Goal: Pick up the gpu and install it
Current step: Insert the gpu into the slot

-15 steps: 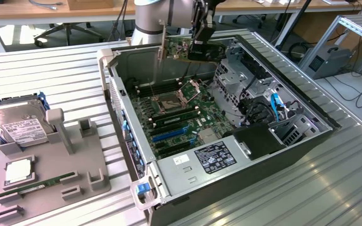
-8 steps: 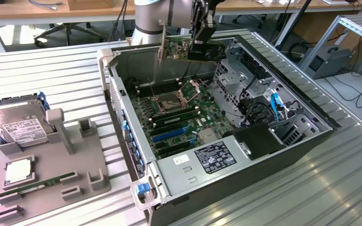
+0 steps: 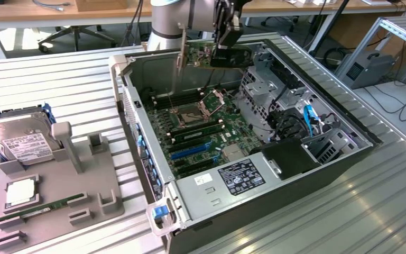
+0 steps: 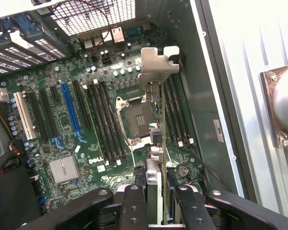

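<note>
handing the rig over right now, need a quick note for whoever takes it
Gripper: shut on the gpu, a flat expansion card with a green circuit board and a silver metal bracket, clamped edge-on between the fingers.
Where: the gpu hangs in the air over the green motherboard of the open grey metal computer case, near the processor socket, touching nothing else.
Done: gpu picked up.
Left: gpu not yet seated; the long blue slot is empty.

Hard drive point(image 3: 21, 140) and RAM stick point(image 3: 40, 207) occupy holder point(image 3: 65, 182).
</note>
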You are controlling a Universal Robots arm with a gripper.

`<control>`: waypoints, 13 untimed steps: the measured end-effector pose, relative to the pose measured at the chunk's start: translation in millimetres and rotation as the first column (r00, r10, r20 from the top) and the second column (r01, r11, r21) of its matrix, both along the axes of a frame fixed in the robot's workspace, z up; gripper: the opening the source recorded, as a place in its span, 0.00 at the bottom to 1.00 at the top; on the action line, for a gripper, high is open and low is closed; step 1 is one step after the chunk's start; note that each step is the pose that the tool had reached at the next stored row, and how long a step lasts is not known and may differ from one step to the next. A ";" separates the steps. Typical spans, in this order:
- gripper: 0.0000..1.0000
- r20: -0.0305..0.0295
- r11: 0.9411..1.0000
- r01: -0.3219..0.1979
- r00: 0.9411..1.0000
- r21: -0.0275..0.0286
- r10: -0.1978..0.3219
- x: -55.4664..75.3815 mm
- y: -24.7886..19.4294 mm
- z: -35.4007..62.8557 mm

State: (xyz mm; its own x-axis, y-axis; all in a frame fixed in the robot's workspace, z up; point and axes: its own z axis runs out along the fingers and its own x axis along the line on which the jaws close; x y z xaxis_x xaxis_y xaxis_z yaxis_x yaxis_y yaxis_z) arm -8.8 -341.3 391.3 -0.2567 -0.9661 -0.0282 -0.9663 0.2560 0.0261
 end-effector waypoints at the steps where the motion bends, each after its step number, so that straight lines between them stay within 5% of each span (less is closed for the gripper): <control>1: 0.27 0.000 1.000 -0.013 1.000 0.000 0.013 0.0 0.4 0.0; 13: 0.27 0.000 0.998 -0.056 0.998 0.000 0.056 0.0 1.5 0.0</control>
State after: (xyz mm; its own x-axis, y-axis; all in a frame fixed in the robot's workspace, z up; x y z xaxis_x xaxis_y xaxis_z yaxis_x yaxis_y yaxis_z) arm -8.8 -339.8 391.3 -0.2021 -0.9790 -0.0283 -0.9792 0.2014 0.0261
